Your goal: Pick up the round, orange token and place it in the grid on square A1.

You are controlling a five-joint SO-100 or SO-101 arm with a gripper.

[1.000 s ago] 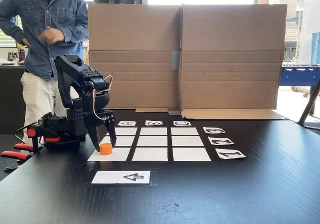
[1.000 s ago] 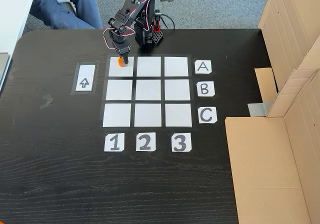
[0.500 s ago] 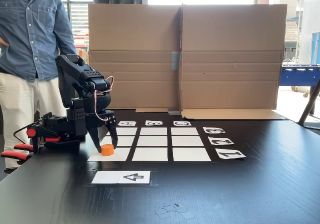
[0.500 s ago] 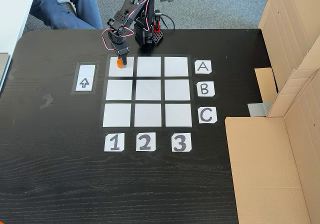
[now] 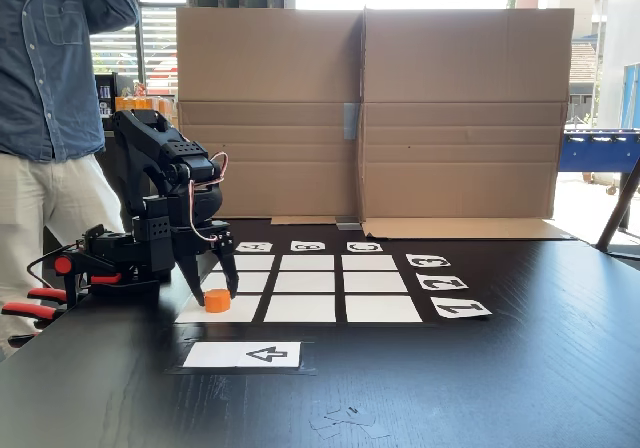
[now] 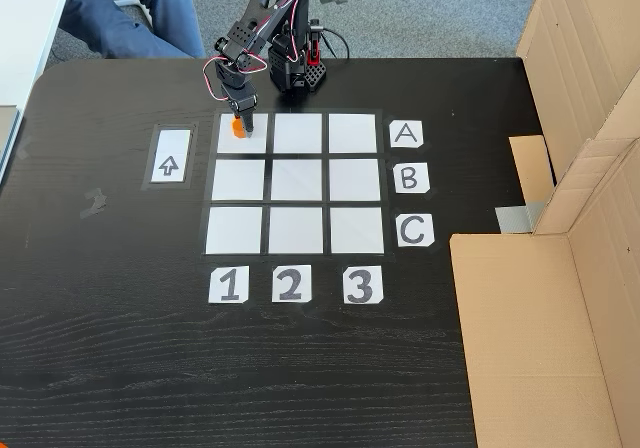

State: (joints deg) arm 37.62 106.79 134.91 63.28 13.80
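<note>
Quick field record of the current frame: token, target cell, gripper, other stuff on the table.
token: orange token, resting on square A1, the cell in row A, column 1
grid: grid, the other eight cells bare
gripper: gripper fingers straddle the token; jaws look slightly apart, contact unclear
arrow card: arrow card beside column 1, outside the grid
surroundings: cardboard panels behind the table; a person standing by the arm

We see a matte black arm [image 5: 165,183] with blocky segments, red and white cables [image 5: 190,203] looping beside its wrist, and orange-red clamps [image 5: 30,310] at its base.
</note>
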